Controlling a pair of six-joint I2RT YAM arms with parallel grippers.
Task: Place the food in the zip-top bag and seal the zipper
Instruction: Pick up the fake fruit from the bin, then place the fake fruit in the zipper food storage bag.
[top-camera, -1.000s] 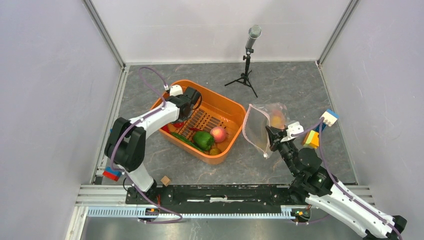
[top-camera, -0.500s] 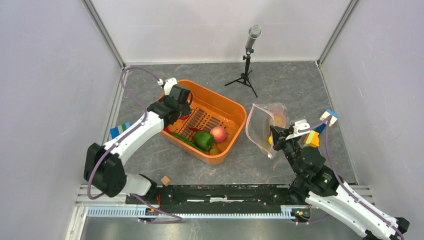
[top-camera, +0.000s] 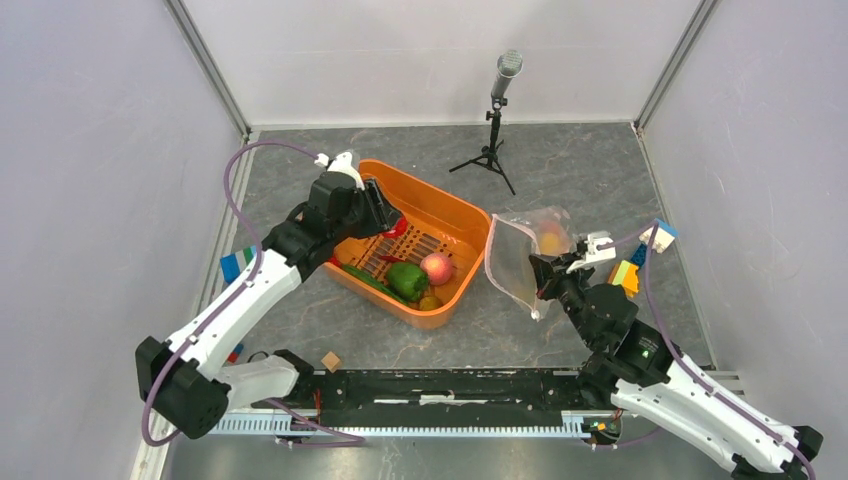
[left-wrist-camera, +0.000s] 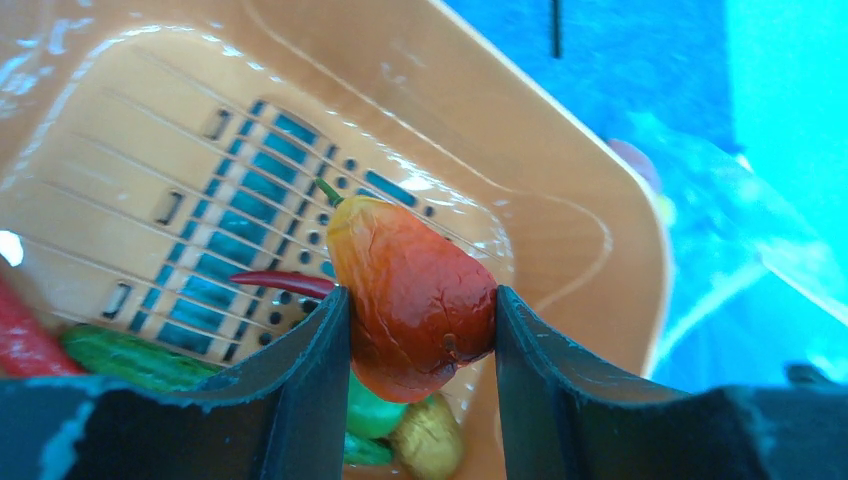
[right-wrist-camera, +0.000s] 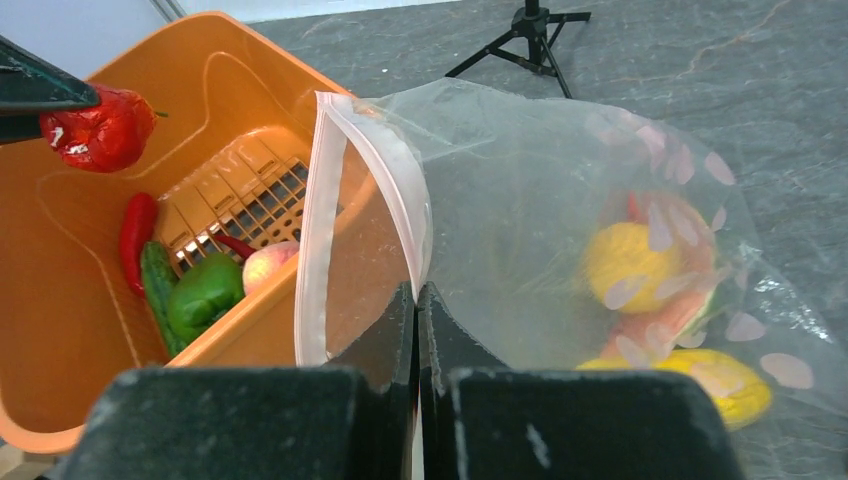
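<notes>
My left gripper (left-wrist-camera: 420, 303) is shut on a wrinkled red pepper (left-wrist-camera: 410, 270) and holds it in the air above the orange basket (top-camera: 468, 215); the top view shows that red pepper (top-camera: 399, 226) over the basket's slotted floor. In the basket lie a green bell pepper (top-camera: 405, 280), a pink-red round fruit (top-camera: 436, 267), a cucumber (right-wrist-camera: 155, 285) and a long red pepper (right-wrist-camera: 135, 235). My right gripper (right-wrist-camera: 418, 297) is shut on the mouth edge of the zip-top bag (right-wrist-camera: 540, 200), right of the basket. The zipper (right-wrist-camera: 312, 250) gapes open towards the basket. Yellow food (right-wrist-camera: 625, 260) lies inside the bag.
A microphone on a small tripod (top-camera: 492, 140) stands behind the basket. Coloured blocks (top-camera: 628, 272) lie to the right of the bag, more blocks (top-camera: 238, 263) by the left wall, and a small wooden cube (top-camera: 331, 361) near the front rail. Walls close in three sides.
My left gripper has risen out of the basket with the red pepper, and its arm has swung out to the left. The right gripper still holds the bag mouth.
</notes>
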